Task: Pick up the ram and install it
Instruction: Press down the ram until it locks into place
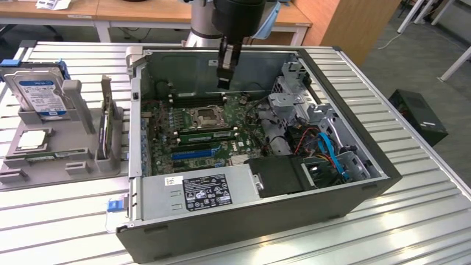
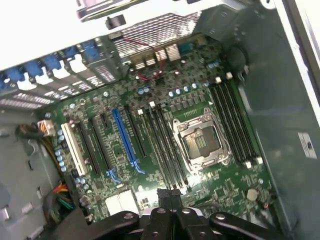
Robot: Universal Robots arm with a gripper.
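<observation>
Scene: While our claw [image 1: 225, 83] hangs above the motherboard [image 1: 202, 124], we hold no ram.
Claw: pressed together, empty, poised for approach.

Exterior view looks down obliquely; wrist view hangs close; both share the motherboard [image 1: 206, 124].

Exterior view: even, diffuse room light fell on the ribbed bench [image 1: 412, 210], with pale sheen on its slats and soft shadow inside the open computer case [image 1: 353, 201]. Wrist view: the upper left of the frame was overexposed to white, glare lay on the motherboard [image 2: 165, 150] below the processor socket [image 2: 200, 142], and detail was softly blurred.
</observation>
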